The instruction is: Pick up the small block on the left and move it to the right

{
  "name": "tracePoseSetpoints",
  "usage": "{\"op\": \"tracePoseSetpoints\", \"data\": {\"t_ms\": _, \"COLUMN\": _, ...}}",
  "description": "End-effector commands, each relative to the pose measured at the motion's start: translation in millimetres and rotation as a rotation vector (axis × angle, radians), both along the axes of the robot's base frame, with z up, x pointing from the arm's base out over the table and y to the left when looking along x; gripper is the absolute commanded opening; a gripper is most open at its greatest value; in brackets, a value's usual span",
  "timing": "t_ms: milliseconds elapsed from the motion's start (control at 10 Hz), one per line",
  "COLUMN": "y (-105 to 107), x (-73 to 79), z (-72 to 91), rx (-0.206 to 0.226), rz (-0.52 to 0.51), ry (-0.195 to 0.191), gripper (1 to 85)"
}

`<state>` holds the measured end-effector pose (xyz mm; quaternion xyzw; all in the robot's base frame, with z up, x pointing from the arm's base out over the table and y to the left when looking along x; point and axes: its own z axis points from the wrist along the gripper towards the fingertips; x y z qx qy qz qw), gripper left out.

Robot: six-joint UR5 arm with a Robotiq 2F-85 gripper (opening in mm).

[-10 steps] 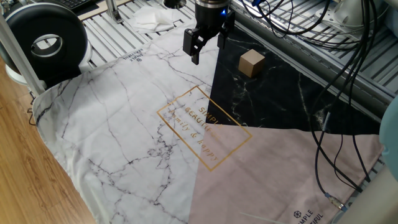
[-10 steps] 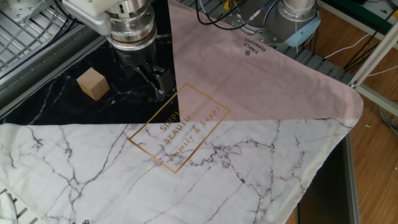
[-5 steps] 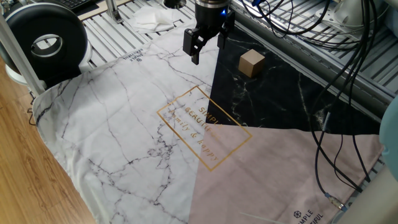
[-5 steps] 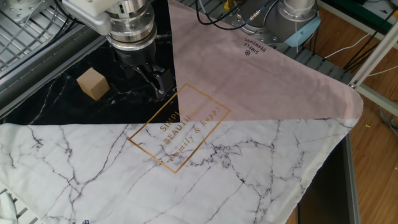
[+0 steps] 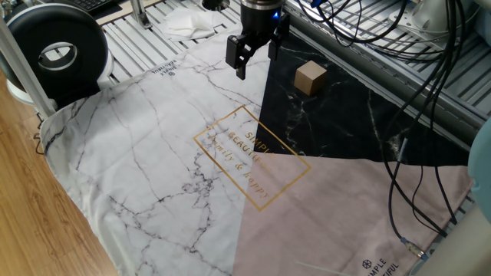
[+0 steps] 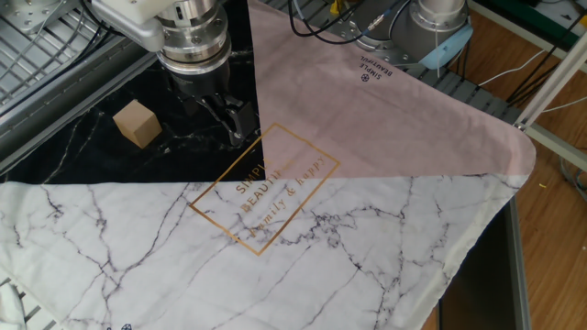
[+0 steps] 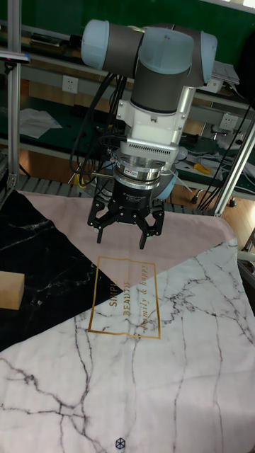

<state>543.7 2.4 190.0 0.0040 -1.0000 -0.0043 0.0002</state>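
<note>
Tan small block [image 5: 311,77] sits untouched on the black marble part of the cloth [image 5: 146,146]. Apart from it, the gripper [image 7: 122,238] hangs above the gold lettering [image 5: 250,158], fingers spread, holding nothing.

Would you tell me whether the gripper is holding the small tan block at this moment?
No, the small block sits on the black marble cloth patch, apart from the open, empty gripper.
</note>
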Motion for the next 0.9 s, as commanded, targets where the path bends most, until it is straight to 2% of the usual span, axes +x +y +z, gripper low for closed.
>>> {"op": "tracePoseSetpoints", "data": {"t_ms": 0, "y": 2.2, "x": -0.1, "z": 0.0, "rx": 0.000, "rz": 0.000, "ry": 0.000, "gripper": 1.0}}
{"op": "tracePoseSetpoints", "data": {"t_ms": 100, "y": 3.3, "x": 99.9, "z": 19.1, "rx": -0.010, "rz": 0.072, "ry": -0.396, "gripper": 1.0}}
{"op": "tracePoseSetpoints", "data": {"t_ms": 800, "y": 4.2, "x": 100.0, "z": 18.6, "rx": -0.008, "rz": 0.067, "ry": -0.397, "gripper": 1.0}}
